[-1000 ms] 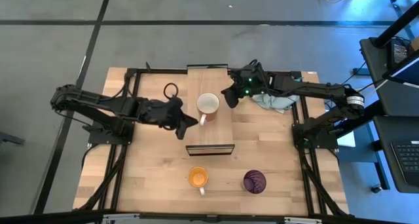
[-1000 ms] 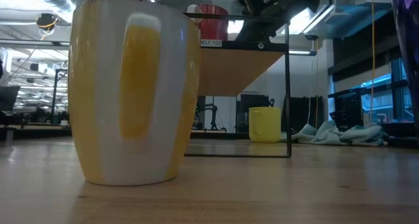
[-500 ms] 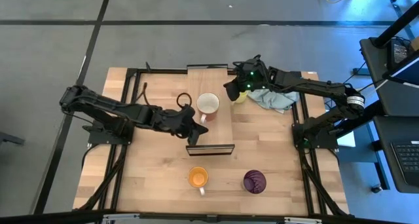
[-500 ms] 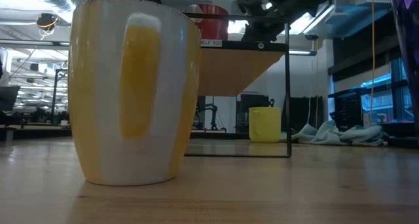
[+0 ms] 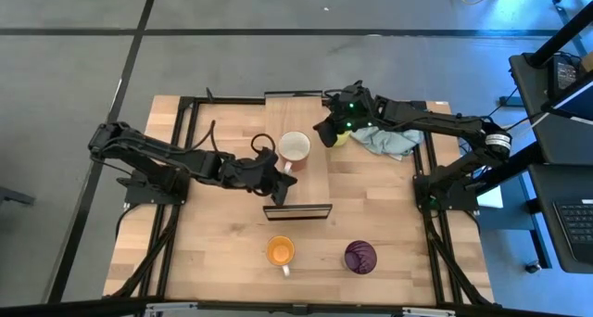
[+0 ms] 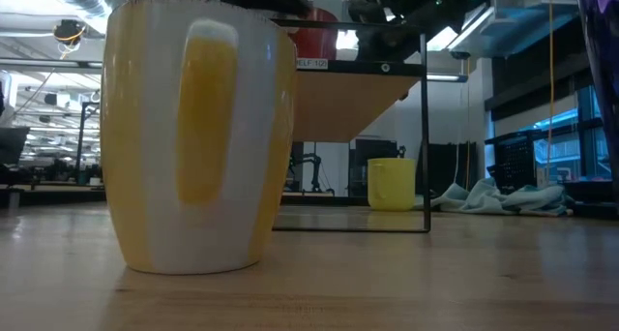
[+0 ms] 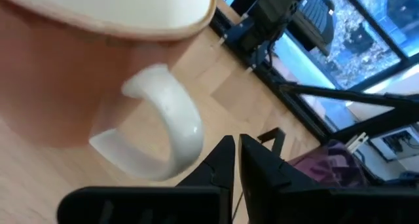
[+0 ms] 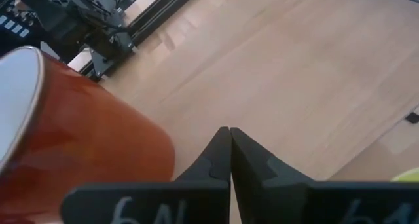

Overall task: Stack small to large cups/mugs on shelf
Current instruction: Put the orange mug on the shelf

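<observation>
A mug (image 5: 295, 147), white inside and red-brown outside, stands on the light-wood shelf (image 5: 310, 183), which the low view shows raised on a dark frame (image 6: 426, 128). My left gripper (image 5: 280, 181) is shut, right beside the mug's white handle (image 7: 167, 112). My right gripper (image 5: 324, 134) is shut and empty over the shelf's right edge, beside the mug (image 8: 78, 132). It partly hides the yellow mug (image 5: 342, 139). The orange mug (image 5: 280, 252) and the dark purple mug (image 5: 359, 256) stand on the table near its front edge. My left gripper's shut fingers (image 7: 222, 158) stand right beside the free curve of the mug's white handle (image 7: 186, 129), coming level from the table's left. Whether they touch it, I cannot tell.
A blue-grey cloth (image 5: 389, 141) lies to the right of the shelf, to the right of the yellow mug. The shelf's dark frame end (image 5: 296, 209) faces the table's near side. Bare tabletop (image 5: 213, 243) lies at the near left.
My left gripper has gone toward the table's right, from beside the shelf's left edge up to the red-brown mug's handle, and has shut. The mugs have kept still.
</observation>
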